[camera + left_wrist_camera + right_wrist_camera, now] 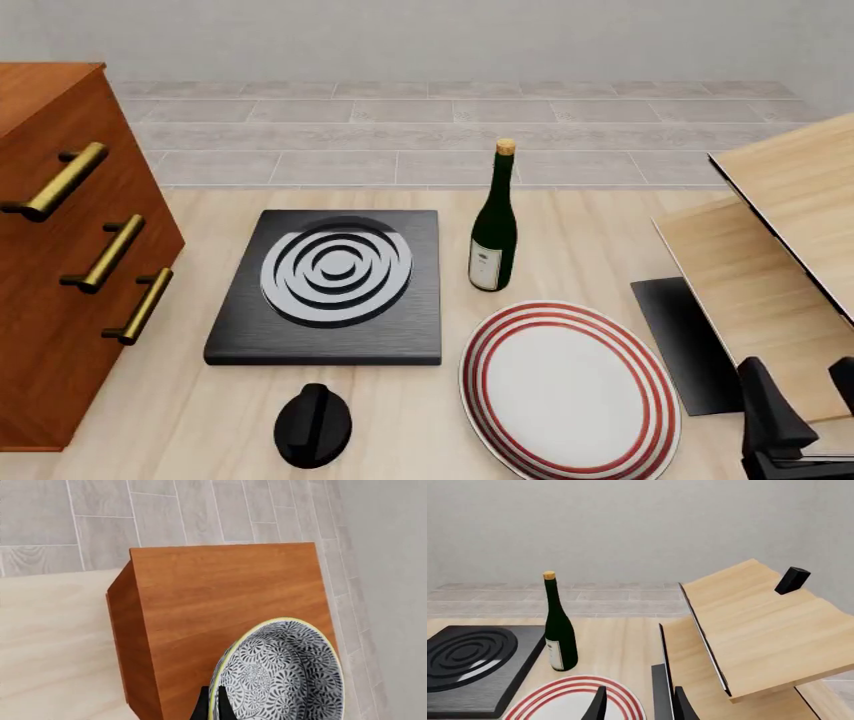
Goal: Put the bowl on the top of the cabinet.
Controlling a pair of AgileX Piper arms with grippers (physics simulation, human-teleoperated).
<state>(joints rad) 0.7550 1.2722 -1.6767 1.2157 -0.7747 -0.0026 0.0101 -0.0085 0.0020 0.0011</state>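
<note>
In the left wrist view, the bowl (280, 675) is round and white with a dense black pattern and a thin yellow rim. It is over the near right part of the cabinet (220, 595) top, a flat reddish-brown wood surface. My left gripper (213, 706) is shut on the bowl's rim, one finger inside and one outside. Whether the bowl rests on the top I cannot tell. In the front view the cabinet (67, 300) stands at the far left with three brass handles; the bowl and left gripper are out of that view. My right gripper (807, 395) (640, 707) is open, low at the right.
On the table are a black hob board with silver rings (327, 285), a green wine bottle (495, 225), a red-ringed white plate (567, 385) and a black knob (314, 425). Pale wood boards (787, 230) slope at the right over a dark mat (681, 340).
</note>
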